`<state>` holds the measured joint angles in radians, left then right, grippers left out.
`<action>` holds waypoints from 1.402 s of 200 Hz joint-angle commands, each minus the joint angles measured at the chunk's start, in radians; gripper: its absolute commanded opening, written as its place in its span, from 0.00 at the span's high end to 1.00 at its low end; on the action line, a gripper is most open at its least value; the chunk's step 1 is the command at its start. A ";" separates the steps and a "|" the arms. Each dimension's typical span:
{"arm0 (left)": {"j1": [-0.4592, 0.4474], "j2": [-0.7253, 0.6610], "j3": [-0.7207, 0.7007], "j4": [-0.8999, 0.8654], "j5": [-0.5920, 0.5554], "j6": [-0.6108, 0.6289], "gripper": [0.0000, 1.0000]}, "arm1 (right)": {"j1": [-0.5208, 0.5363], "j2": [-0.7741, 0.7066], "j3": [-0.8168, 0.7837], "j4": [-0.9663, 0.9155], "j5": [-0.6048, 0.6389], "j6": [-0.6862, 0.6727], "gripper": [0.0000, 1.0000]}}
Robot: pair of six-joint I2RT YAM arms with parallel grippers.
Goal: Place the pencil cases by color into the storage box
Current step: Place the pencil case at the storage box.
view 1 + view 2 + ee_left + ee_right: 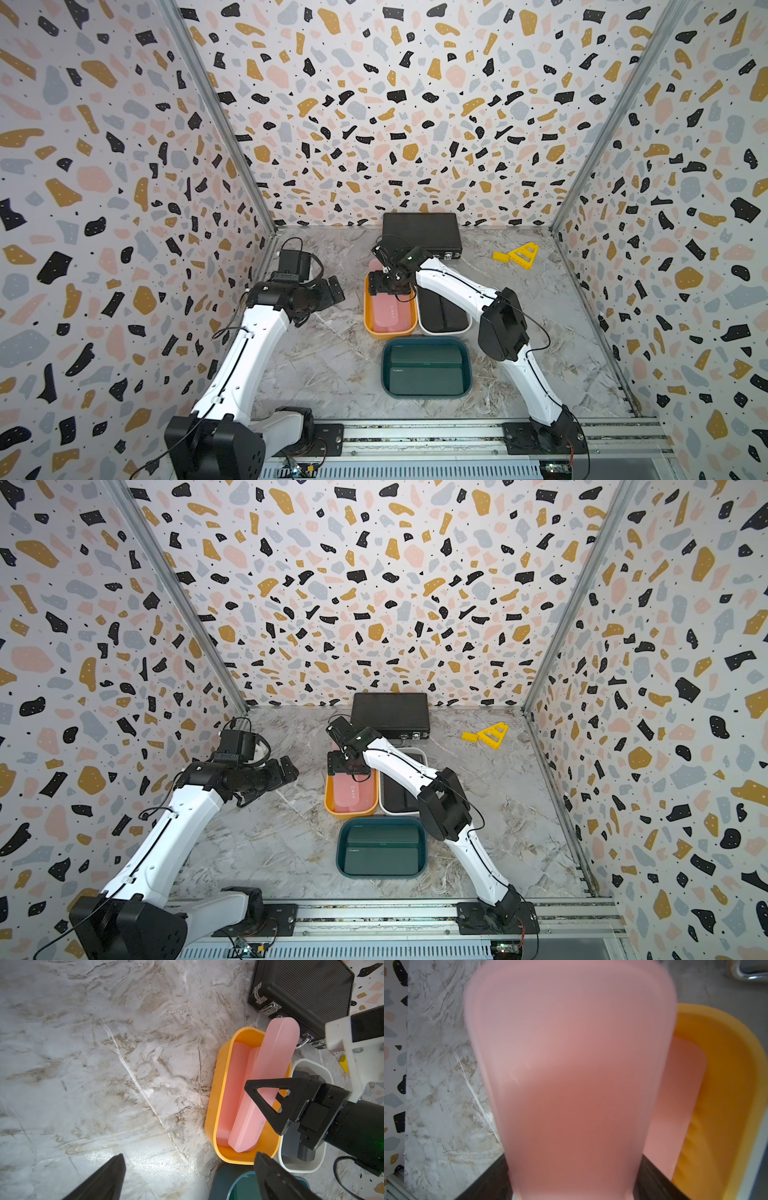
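My right gripper (384, 284) is shut on a pink pencil case (276, 1059), which fills the right wrist view (571, 1074). The case slants over the orange storage box (366, 318): its low end rests inside and its high end sticks out past the far rim. Two more pink cases (230, 1095) lie in that box. Black cases (442, 313) lie in the white box (444, 332), and dark green cases (426, 370) lie in the teal box (384, 365). My left gripper (332, 291) hangs open and empty above bare table, left of the boxes.
A large black ribbed briefcase (422, 232) with metal latches stands against the back wall, just behind the boxes. Small yellow plastic pieces (519, 254) lie at the back right. Patterned walls close in the table on three sides.
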<state>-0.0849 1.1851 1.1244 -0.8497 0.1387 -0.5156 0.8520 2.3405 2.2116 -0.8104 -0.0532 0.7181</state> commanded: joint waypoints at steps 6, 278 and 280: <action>0.010 0.004 -0.011 0.021 0.015 0.011 0.00 | 0.002 -0.003 0.004 0.005 0.007 0.012 0.35; 0.025 0.026 -0.021 0.027 0.055 0.017 0.00 | 0.008 0.033 -0.052 -0.028 0.053 0.018 0.20; 0.025 0.026 -0.021 0.027 0.056 0.017 0.00 | 0.008 0.033 -0.052 -0.028 0.053 0.018 0.20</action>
<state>-0.0662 1.2095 1.1168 -0.8436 0.1829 -0.5117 0.8539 2.3596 2.1677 -0.8158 -0.0296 0.7368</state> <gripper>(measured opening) 0.999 0.814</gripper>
